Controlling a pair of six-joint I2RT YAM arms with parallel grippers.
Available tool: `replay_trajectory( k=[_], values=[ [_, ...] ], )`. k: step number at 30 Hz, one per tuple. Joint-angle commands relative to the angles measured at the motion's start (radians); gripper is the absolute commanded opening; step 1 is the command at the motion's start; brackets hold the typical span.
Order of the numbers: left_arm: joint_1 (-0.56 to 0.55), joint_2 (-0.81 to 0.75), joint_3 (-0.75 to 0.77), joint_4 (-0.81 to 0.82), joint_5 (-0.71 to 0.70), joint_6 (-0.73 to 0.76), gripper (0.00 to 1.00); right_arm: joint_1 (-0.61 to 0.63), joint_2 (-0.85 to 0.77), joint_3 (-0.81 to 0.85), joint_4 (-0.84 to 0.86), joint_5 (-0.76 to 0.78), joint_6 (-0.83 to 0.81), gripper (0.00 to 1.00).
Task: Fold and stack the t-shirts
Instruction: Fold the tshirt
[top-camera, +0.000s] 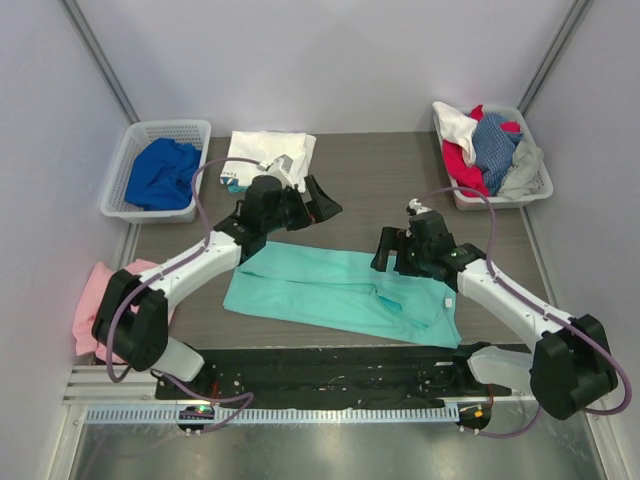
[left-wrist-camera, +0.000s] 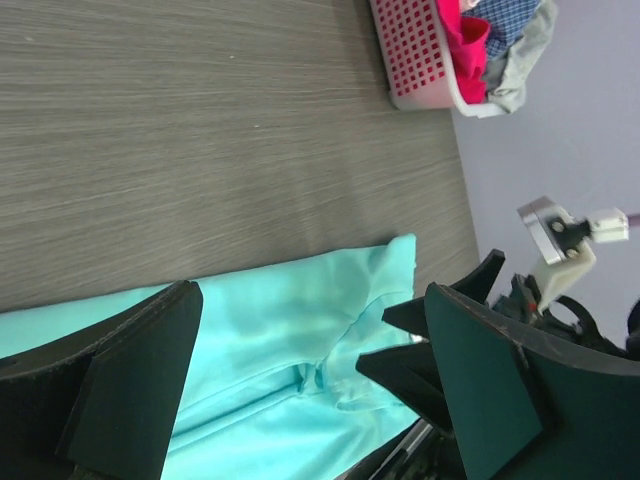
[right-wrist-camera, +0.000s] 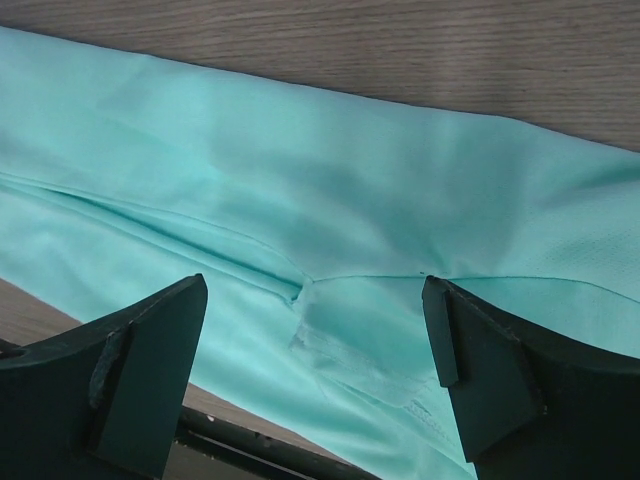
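At centre-left the left gripper (top-camera: 318, 207) hung spread and empty, just below the folded white t-shirt (top-camera: 268, 150). The mint-green t-shirt (top-camera: 340, 292) lay flat at centre, and the right gripper (top-camera: 388, 255) stood spread over its upper right part.

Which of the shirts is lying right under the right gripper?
The mint-green t-shirt, spread across the near side of the table, beneath the open right gripper. The white t-shirt lies at the back, away from it.
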Motion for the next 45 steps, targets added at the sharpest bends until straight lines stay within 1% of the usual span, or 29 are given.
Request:
replay_trajectory(
  k=[1, 7, 11, 12, 15, 19, 25, 30, 35, 37, 41, 45],
  values=[
    [-0.002, -0.079, 0.009, -0.163, -0.090, 0.086, 1.00, 0.006, 0.100, 0.002, 0.040, 0.104, 0.030, 0.99],
    [0.001, -0.174, -0.014, -0.269, -0.173, 0.149, 1.00, 0.004, 0.245, 0.054, 0.048, 0.231, 0.039, 0.99],
    [0.012, -0.215, -0.032, -0.298, -0.181, 0.155, 1.00, 0.004, 0.350, 0.108, 0.068, 0.290, 0.022, 0.99],
    [0.014, -0.228, -0.037, -0.310, -0.208, 0.157, 1.00, 0.006, 0.396, 0.119, 0.068, 0.297, 0.010, 0.99],
    [0.018, -0.248, -0.042, -0.341, -0.233, 0.166, 1.00, 0.004, 0.488, 0.160, 0.071, 0.319, -0.016, 0.99],
    [0.024, -0.298, -0.052, -0.379, -0.271, 0.178, 1.00, 0.006, 0.582, 0.218, 0.079, 0.360, -0.054, 0.99],
    [0.031, -0.353, -0.068, -0.450, -0.340, 0.189, 1.00, 0.006, 0.693, 0.366, 0.060, 0.397, -0.076, 0.99],
    [0.032, -0.377, -0.069, -0.490, -0.362, 0.197, 1.00, 0.004, 0.779, 0.510, 0.057, 0.376, -0.114, 0.99],
    [0.032, -0.375, -0.055, -0.511, -0.374, 0.210, 1.00, 0.006, 0.785, 0.663, 0.028, 0.333, -0.159, 0.99],
    [0.034, -0.377, -0.051, -0.514, -0.376, 0.214, 1.00, 0.004, 0.734, 0.677, 0.019, 0.314, -0.163, 0.99],
    [0.034, -0.380, -0.054, -0.505, -0.368, 0.212, 1.00, 0.006, 0.632, 0.631, 0.019, 0.230, -0.142, 0.99],
    [0.034, -0.381, -0.071, -0.496, -0.357, 0.197, 1.00, 0.006, 0.538, 0.530, 0.072, 0.083, -0.119, 0.99]
  ],
)
